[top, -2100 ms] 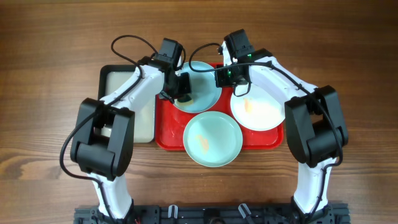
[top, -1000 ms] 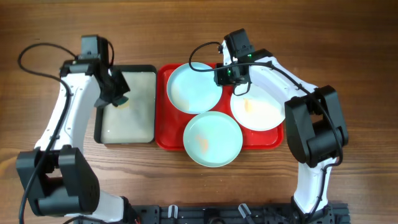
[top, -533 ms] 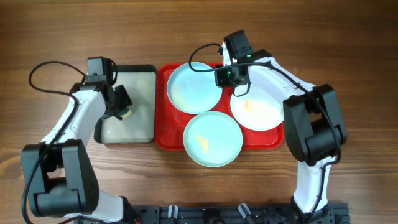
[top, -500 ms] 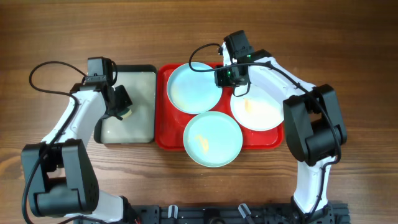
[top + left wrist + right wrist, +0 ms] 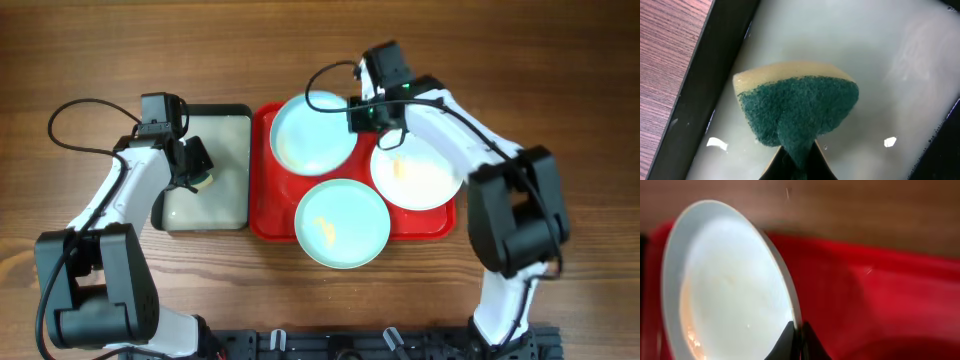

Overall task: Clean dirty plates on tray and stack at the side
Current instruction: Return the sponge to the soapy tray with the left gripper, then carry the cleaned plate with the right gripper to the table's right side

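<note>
Three plates are on or just above the red tray: a pale turquoise plate at the back left, a second turquoise plate at the front with a yellow smear, and a white plate at the right with an orange smear. My right gripper is shut on the right rim of the back turquoise plate, which is tilted above the tray. My left gripper is shut on a green and yellow sponge over the pale inside of the black-rimmed tray.
The black-rimmed tray holds pale liquid and sits left of the red tray. Brown wooden table surrounds both trays. Cables loop from each arm at the back.
My left arm carried the sponge from the back turquoise plate left to the black-rimmed tray and lowered it. My right gripper has shifted the held plate slightly up and back.
</note>
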Controlling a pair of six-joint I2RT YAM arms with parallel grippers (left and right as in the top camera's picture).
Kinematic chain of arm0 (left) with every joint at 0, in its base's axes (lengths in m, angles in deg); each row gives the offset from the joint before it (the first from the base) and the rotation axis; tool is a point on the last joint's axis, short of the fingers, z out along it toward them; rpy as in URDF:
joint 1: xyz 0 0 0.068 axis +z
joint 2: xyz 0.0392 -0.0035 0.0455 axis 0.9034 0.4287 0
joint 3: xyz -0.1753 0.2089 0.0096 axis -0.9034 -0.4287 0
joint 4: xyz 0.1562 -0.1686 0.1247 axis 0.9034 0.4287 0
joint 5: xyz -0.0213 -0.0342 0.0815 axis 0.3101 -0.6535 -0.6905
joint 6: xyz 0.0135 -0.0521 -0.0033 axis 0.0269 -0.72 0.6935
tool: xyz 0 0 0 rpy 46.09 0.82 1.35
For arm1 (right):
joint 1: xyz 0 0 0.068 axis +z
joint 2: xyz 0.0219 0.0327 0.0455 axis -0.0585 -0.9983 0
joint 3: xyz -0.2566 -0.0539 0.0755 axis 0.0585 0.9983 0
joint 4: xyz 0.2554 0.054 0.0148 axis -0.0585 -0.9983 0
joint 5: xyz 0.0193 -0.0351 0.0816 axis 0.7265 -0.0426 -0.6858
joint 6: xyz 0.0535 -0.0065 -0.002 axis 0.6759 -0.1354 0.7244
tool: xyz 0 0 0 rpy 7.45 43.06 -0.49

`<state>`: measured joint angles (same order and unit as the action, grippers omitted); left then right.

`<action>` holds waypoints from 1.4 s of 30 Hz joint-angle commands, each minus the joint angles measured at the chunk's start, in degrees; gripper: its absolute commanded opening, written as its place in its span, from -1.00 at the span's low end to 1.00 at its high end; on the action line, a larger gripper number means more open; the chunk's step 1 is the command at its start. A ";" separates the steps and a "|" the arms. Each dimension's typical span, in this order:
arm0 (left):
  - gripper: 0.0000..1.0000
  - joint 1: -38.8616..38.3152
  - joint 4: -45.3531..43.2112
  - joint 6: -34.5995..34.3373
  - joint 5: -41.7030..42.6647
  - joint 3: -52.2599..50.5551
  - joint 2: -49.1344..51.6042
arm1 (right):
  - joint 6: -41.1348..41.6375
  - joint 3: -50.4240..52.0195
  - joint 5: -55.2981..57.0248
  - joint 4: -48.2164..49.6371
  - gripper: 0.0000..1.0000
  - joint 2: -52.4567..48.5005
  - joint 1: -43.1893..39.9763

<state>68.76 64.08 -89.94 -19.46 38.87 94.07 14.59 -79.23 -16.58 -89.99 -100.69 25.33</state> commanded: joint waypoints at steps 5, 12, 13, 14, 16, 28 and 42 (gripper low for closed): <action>-0.91 0.26 -0.20 0.33 0.79 -0.46 -0.26 | 6.29 -2.25 4.85 6.88 -0.91 9.64 2.51; -0.91 0.26 0.68 0.79 0.68 -0.46 -0.26 | 7.41 -2.21 24.26 17.11 -0.91 7.19 15.41; -0.92 0.26 0.87 0.79 0.70 -0.46 -0.26 | 7.30 -2.21 28.15 18.91 -0.92 6.05 17.57; -0.92 0.26 1.03 0.79 0.70 -0.46 -0.26 | 7.06 -2.21 30.82 20.46 -0.92 5.09 19.23; -0.92 0.26 1.31 0.79 0.70 -0.46 -0.26 | 3.04 -2.21 33.31 23.80 -0.91 3.76 21.38; -0.92 0.26 1.27 0.76 0.70 -0.46 -0.26 | -48.39 -2.21 39.85 51.43 -0.91 2.40 27.87; -0.92 0.26 1.27 0.79 0.70 -0.46 -0.26 | -65.22 -2.21 39.89 63.67 -0.92 2.43 30.86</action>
<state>68.76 65.41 -89.92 -19.44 38.76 94.07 -53.21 -80.50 22.72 -27.02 -97.87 56.08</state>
